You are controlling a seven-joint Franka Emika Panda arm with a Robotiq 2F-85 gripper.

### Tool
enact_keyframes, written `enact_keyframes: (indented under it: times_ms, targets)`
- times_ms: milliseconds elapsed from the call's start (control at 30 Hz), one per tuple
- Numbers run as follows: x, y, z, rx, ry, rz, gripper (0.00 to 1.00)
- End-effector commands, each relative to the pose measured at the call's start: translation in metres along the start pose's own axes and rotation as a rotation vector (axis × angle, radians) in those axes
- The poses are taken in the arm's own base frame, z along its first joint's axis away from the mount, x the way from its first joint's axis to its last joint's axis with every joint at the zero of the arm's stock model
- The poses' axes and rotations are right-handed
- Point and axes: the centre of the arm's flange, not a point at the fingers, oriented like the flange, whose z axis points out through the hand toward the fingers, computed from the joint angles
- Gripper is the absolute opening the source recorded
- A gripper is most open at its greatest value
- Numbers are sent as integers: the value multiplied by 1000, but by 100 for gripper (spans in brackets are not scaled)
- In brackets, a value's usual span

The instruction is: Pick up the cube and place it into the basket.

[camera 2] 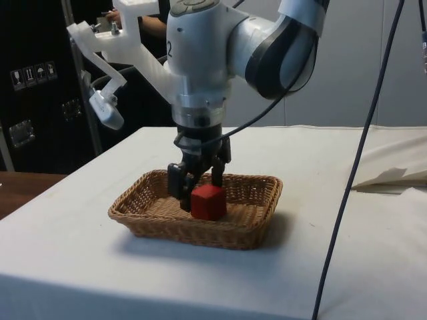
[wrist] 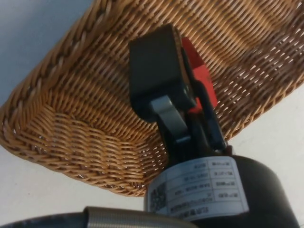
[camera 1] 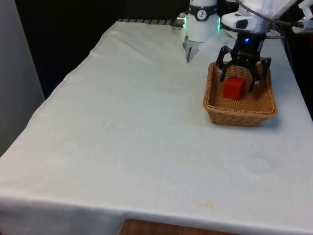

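On the white cloth [camera 1: 132, 142] that covers the table, toward the front view's right and far end, stands a shallow rectangular wicker basket [camera 1: 239, 113]. The cloth lies mostly flat, with shallow creases, a few faint yellowish stains toward the near edge, and a raised fold along the front view's left border. A strip of brown wood [camera 1: 161, 229] shows below the cloth's near hem. Black curtains [camera 1: 73, 29] close off the far end of the room; in the side view dark cabinets [camera 2: 33, 87] stand behind the table and a pale wall [camera 2: 373, 73] fills the background beyond the arm. A black cable [camera 2: 360, 160] hangs across the side view, and a folded white sheet [camera 2: 393, 177] lies on the cloth near that picture's right edge.

The red cube [camera 1: 234, 88] sits inside the basket, resting on its woven floor, away from the walls. The gripper [camera 1: 243, 78] is lowered into the basket directly over the cube; in the side view its fingers [camera 2: 179, 187] straddle the block. In the front view the fingers stand apart on either side of the cube with gaps visible, so the gripper is released and not clamping it. In the wrist view one finger pad [wrist: 159, 71] partly hides the red block against the weave.
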Motion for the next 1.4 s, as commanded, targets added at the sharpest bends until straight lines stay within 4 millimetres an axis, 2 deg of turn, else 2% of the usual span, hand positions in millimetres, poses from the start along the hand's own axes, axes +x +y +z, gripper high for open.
enact_keyframes:
  times_ms: [0,33,433,733,1367]
  targets:
    - [0,0,-1,9,8,7,98]
    - [0,0,-1,9,8,7,100]
    - [0,1,0,-1,-1,1,100]
    - [24,3,-7,8,16,30,100]
    - [53,18,-18,12,59,81,100]
